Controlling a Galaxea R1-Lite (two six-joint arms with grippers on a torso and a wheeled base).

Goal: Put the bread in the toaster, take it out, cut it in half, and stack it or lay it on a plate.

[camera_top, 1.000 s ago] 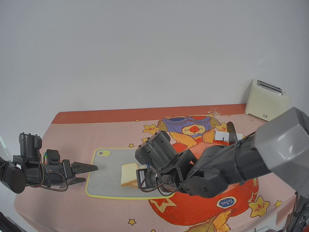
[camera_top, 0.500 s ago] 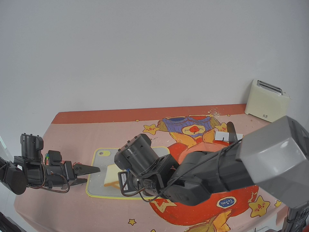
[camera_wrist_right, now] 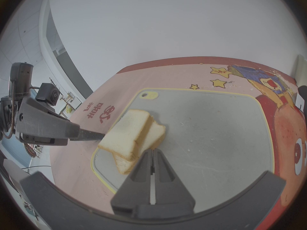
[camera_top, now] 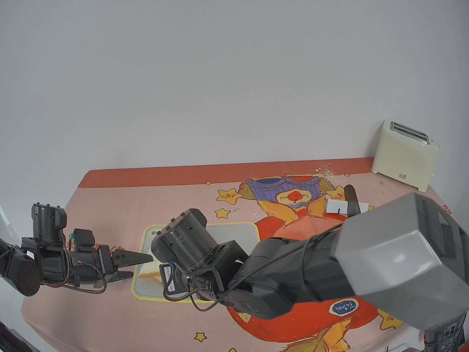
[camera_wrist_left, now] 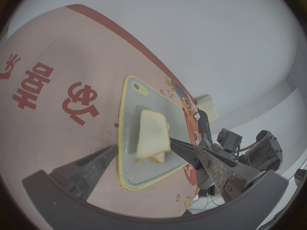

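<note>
Two pale bread halves (camera_wrist_right: 134,136) lie stacked one on the other, pushed at their edge by my right gripper (camera_wrist_right: 152,152), which is shut on nothing. In the left wrist view the bread (camera_wrist_left: 153,134) rests on the grey, yellow-rimmed cutting board (camera_wrist_left: 150,173) and casts a shadow on it. My left gripper (camera_top: 133,265) stands open at the board's left edge (camera_top: 146,240), its fingertips (camera_wrist_right: 96,134) close to the bread. The right arm's wrist covers the bread in the head view. The cream toaster (camera_top: 405,155) stands at the table's back right corner.
A dark-handled knife (camera_top: 351,199) with a white card lies near the back right, in front of the toaster. The cartoon tablecloth (camera_top: 122,201) covers the table, and its left edge is close behind my left gripper. The bulky right arm (camera_top: 303,270) spans the table's front.
My right arm has swept left across the cutting board, pushing the bread toward the open left gripper. The left gripper has barely shifted.
</note>
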